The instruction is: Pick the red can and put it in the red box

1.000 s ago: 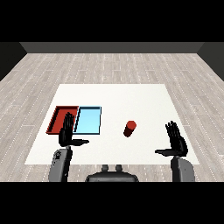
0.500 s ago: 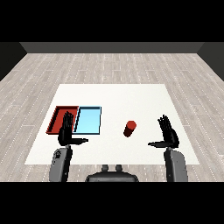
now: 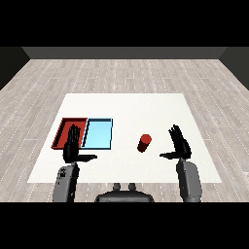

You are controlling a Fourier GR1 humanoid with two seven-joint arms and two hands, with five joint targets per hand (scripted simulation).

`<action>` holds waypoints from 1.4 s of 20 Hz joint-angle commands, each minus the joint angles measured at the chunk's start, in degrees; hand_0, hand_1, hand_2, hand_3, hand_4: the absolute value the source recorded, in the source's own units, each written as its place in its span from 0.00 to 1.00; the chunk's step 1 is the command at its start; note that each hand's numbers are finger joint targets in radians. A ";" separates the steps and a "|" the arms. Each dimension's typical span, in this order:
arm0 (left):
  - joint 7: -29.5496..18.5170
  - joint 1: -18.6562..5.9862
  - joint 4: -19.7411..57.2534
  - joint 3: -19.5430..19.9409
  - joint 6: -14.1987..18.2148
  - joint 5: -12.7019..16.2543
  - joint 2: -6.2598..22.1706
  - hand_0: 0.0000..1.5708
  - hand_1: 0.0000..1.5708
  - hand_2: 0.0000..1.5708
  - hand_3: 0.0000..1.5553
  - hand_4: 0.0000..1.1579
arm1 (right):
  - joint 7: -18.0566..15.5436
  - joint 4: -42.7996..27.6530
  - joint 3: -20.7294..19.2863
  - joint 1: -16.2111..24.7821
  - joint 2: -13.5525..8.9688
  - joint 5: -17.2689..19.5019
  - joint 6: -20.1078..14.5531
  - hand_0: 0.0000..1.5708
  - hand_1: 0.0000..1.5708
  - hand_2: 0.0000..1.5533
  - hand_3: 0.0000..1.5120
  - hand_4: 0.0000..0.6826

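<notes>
The right hand (image 3: 180, 146) is raised above the near right part of the tabletop (image 3: 146, 104) with its fingers straight and spread, pointing away, and its thumb stretched out to the left, holding nothing; the red can (image 3: 144, 143) stands upright on the tabletop just left of that thumb, apart from it. The left hand (image 3: 73, 147) is held up the same way with straight fingers and its thumb out to the right, its fingertips over the far part of the red tray (image 3: 65, 127). The light blue tray (image 3: 98, 133) lies touching the red tray's right side, left of the can.
</notes>
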 commanded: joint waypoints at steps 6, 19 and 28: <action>1.58 1.42 -2.96 -0.86 0.37 0.16 -0.67 0.00 0.00 0.00 0.00 0.00 | -4.85 2.79 5.44 3.51 6.91 3.62 -3.48 0.00 0.00 0.00 0.00 0.00; 3.46 1.37 -4.88 -0.74 0.13 1.14 -0.37 0.00 0.00 0.00 0.00 0.00 | -1.82 7.59 5.35 -1.68 5.58 -1.85 -3.00 0.00 0.00 0.00 0.00 0.00; 2.54 -0.46 -2.69 0.81 -1.92 2.60 1.00 0.00 0.00 0.00 0.00 0.00 | -5.82 12.79 9.44 -3.29 7.68 -1.61 -6.43 0.00 0.00 0.00 0.00 0.00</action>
